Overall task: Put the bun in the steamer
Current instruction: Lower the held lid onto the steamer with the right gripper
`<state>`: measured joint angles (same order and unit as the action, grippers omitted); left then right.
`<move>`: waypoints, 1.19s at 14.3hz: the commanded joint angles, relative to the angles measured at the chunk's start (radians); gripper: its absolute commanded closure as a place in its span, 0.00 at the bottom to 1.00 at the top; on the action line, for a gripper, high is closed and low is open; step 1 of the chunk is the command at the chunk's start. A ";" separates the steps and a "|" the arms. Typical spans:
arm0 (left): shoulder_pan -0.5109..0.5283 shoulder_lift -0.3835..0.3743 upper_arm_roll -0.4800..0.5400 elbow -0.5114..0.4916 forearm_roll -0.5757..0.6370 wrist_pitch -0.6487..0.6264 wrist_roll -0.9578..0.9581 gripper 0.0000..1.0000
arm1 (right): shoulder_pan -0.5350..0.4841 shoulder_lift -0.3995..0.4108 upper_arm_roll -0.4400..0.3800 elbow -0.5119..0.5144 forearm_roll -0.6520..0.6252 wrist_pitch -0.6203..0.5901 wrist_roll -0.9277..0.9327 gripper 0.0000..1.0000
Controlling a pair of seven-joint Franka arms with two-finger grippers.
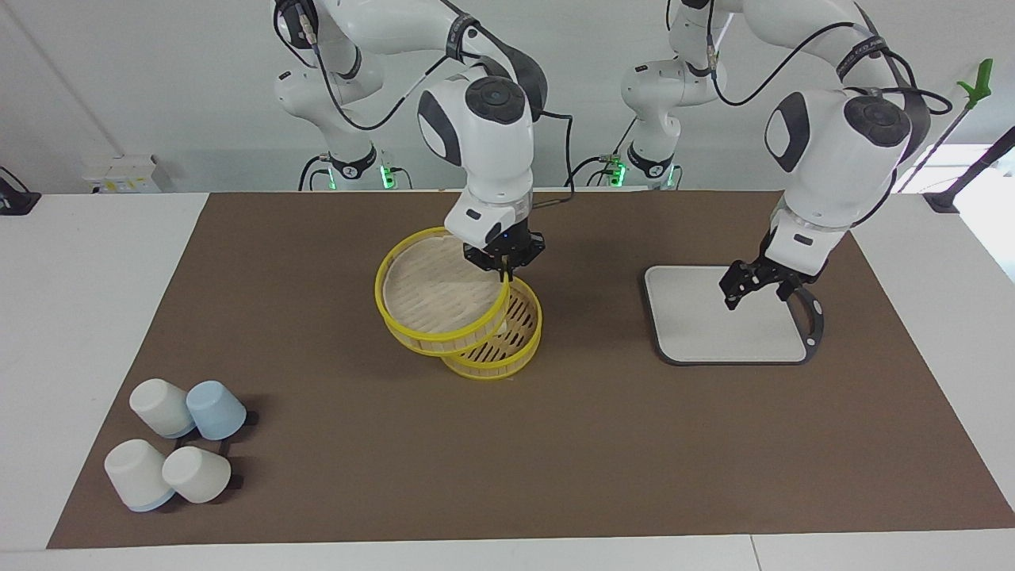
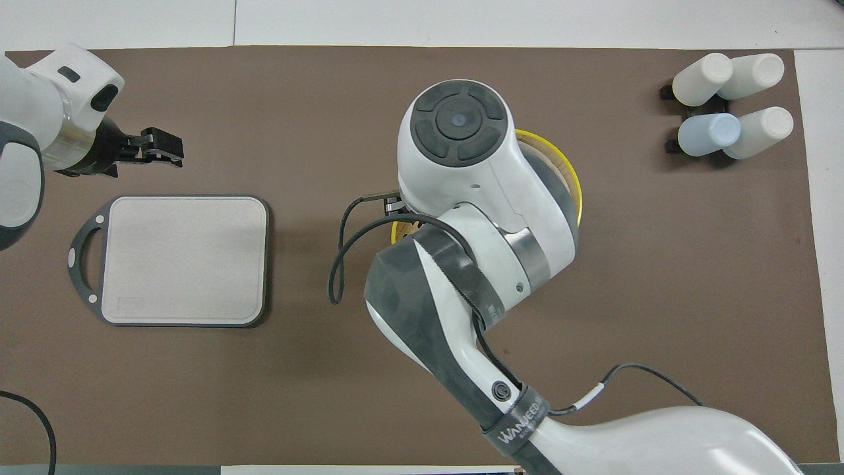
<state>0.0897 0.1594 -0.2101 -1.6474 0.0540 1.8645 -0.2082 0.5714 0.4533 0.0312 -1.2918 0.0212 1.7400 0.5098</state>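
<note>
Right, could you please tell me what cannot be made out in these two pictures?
1. Bun: in the facing view the tilted lid, held by the right gripper, covers most of the steamer; no bun shows.
2. Overhead view: the right arm hides its gripper, the lid and nearly all the steamer.
3. Whether the lid's lower edge rests on the steamer: unclear.
The left gripper is moving, open, by the board.

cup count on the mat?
4, clustered at the right arm's end, farther from the robots than the steamer: white cup beside the blue cup; two white ones farther out. None seem hidden.
</note>
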 commanded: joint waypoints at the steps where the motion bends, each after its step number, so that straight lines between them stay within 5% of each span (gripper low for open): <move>1: 0.014 -0.037 0.003 0.003 -0.020 -0.051 0.026 0.00 | 0.044 0.165 -0.020 0.227 -0.023 -0.076 0.041 1.00; 8: 0.010 -0.089 0.000 0.023 -0.019 -0.154 0.026 0.00 | 0.134 0.200 -0.043 0.232 -0.036 -0.059 0.068 1.00; 17: -0.010 -0.175 0.009 -0.006 -0.060 -0.280 0.047 0.00 | 0.101 0.170 -0.042 0.122 -0.032 0.032 0.052 1.00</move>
<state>0.0878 0.0237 -0.2186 -1.6271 0.0190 1.5999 -0.1885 0.6732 0.6457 -0.0149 -1.1240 -0.0030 1.7335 0.5613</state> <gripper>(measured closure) 0.000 0.912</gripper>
